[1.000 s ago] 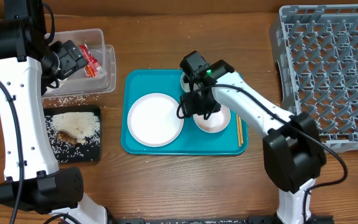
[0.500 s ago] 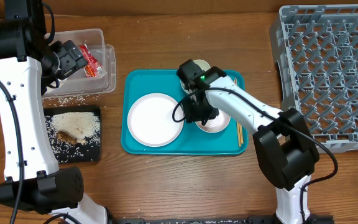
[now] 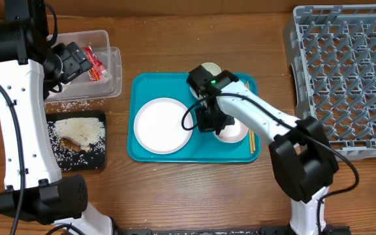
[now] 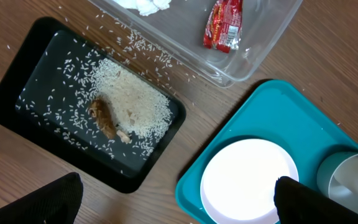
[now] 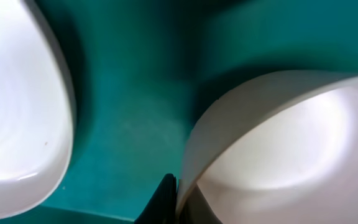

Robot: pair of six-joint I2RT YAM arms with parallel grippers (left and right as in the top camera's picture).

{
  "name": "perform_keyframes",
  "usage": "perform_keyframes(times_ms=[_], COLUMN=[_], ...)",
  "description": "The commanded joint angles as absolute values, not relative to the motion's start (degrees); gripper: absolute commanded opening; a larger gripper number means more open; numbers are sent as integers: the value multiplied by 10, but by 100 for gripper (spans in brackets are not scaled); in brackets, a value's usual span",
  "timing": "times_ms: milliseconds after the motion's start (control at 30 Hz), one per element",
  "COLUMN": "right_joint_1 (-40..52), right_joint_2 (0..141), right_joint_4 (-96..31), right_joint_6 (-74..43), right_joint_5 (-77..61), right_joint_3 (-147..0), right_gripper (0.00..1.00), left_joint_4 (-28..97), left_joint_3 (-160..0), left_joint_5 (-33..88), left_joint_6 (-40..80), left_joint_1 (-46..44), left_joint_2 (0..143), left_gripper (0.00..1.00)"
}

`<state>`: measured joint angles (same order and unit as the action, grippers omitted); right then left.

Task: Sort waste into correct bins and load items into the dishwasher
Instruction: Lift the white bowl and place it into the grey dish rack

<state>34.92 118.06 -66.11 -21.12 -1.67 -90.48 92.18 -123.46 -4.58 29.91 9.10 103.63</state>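
My right gripper (image 3: pixel 211 121) is shut on the left rim of the white bowl (image 3: pixel 232 130) on the teal tray (image 3: pixel 142 149). In the right wrist view a dark finger (image 5: pixel 165 200) presses the outside of the bowl's (image 5: pixel 291 143) wall. The white plate (image 3: pixel 163 125) lies to its left, and chopsticks (image 3: pixel 252 136) lie at the tray's right edge. A pale cup (image 3: pixel 209 69) stands behind the arm. My left gripper (image 3: pixel 77 62) hangs open over the clear tub (image 3: pixel 111 75) holding a red wrapper (image 3: pixel 94 64) and tissues (image 4: pixel 145 5). The black tray (image 3: pixel 77 160) holds rice (image 3: pixel 83 129) and brown food (image 3: pixel 72 142).
The grey dish rack (image 3: pixel 348 78) fills the table's right side, its near edge close to my right arm's base. Loose rice grains (image 3: pixel 70 104) are scattered on the wood between the tub and the black tray.
My right gripper has dropped onto the bowl's left rim and closed on it. The bowl has shifted slightly right. The left arm has not moved.
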Motion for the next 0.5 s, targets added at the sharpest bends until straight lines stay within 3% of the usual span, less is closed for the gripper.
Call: perform_keyframes(times_ms=[0,267,467], right_joint_1=[349,282,149], right_joint_2=[1131,1029,962], right_joint_4=[-682,-736,-737], right_joint_6=[-215,-195,-148], right_joint_5=[-38,-39,-40], right_joint_3=[-938,-992,-1013], right_gripper=[4,4,4], left_joint_4=[923,923,923], left_joint_3=[-1239,-1239,-1239], left_joint_5=[-51,-51,-51], left_joint_6=[304,304,304], left_joint_1=[90,90,90], left_joint_2=[1041,1041,1041], left_gripper=[100,100,100])
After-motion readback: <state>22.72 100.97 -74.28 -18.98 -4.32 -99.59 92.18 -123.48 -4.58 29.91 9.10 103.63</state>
